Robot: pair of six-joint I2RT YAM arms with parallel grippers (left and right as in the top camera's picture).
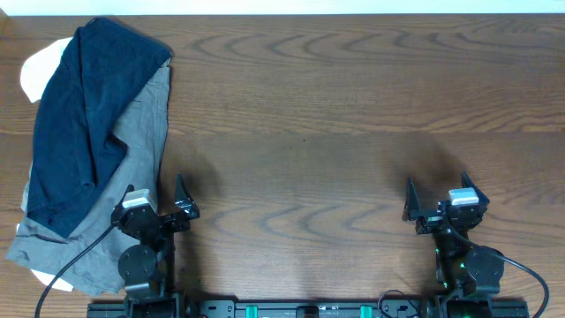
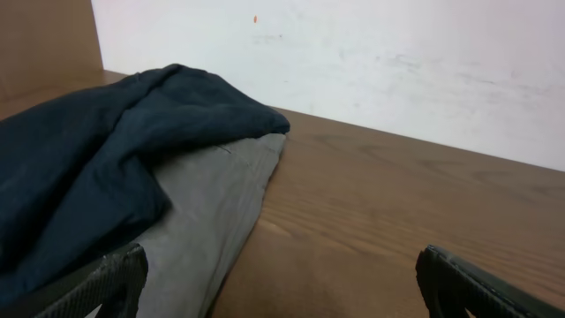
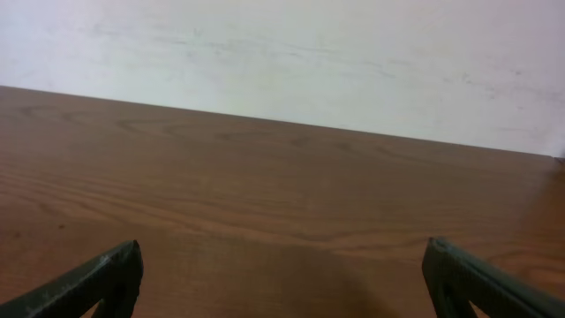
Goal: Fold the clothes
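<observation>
Grippers at rest by the near edge of a wooden table [image 1: 335, 106], two in all. Left gripper [image 1: 155, 184]: stood with jaws wide open, gripped nothing, sat right at the near edge of the clothes pile. Right gripper [image 1: 437, 179]: gaped equally wide over bare wood, held nothing, sat well apart from any cloth.

Counted three garments, all heaped at the table's far left. Navy shorts [image 1: 75, 124], one pair: lay crumpled on top, running from the far edge down toward the left arm. Grey shorts [image 1: 132, 150], one pair: lay beneath, showing along the right side and near end. White garment [image 1: 40, 71], one: peeked out at the far left corner and again at the near end.

From overhead, took in both arms and the whole pile, white cloth included. From the left wrist, caught navy cloth draped over grey, with a pale wall [image 2: 397, 62] behind. From the right wrist, showed only wood, wall and two dark fingertips [image 3: 97, 278].
</observation>
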